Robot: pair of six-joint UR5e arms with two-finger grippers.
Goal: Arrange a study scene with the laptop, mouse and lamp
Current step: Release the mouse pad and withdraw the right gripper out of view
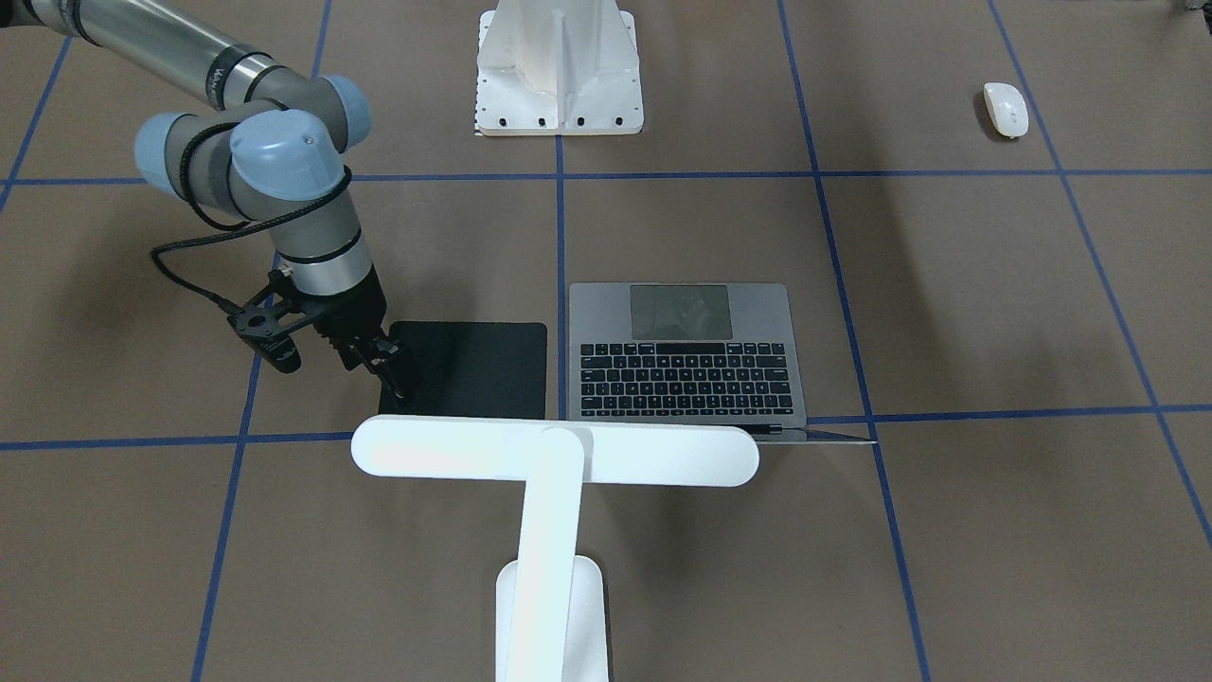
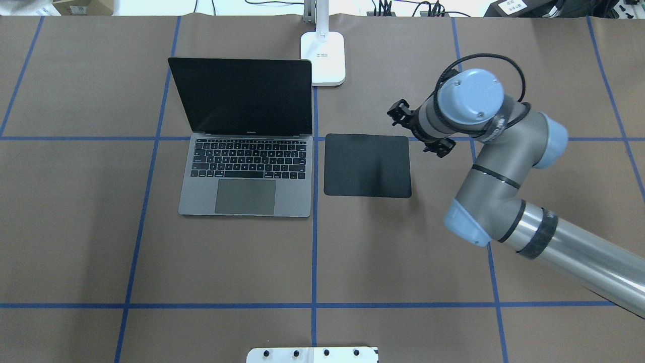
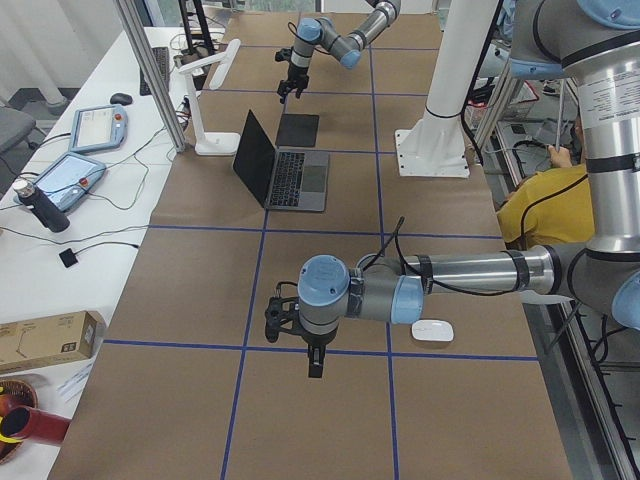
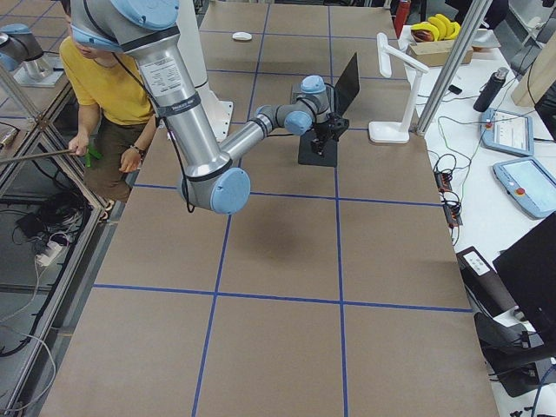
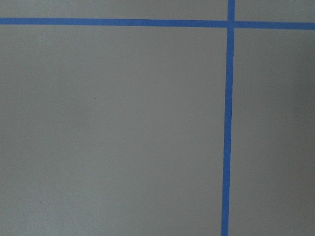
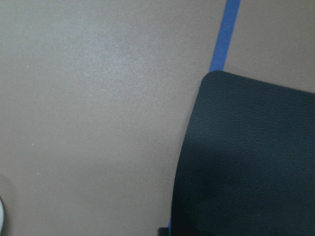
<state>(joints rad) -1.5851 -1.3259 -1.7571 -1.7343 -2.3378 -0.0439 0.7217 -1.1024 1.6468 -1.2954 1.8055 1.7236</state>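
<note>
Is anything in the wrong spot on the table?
Yes, the mouse looks out of place. It lies alone far off toward the robot's left end of the table, well away from the laptop. The black pad beside the laptop has no mouse on it.

1. Laptop (image 2: pixel 245 151): space-grey body, black keys, dark screen.
2. Lamp (image 1: pixel 554 455): all white.
3. Mouse (image 1: pixel 1006 109): white, seemingly plain at this small size.
4. Pad (image 2: pixel 367 165): flat black.
5. Table (image 2: pixel 403 252): brown, gridded with blue lines.

Flat black pad (image 2: pixel 367 165) lies on the brown, blue-taped table (image 2: pixel 403 252). White ribbed pedestal (image 1: pixel 559 68) stands well apart.
</note>
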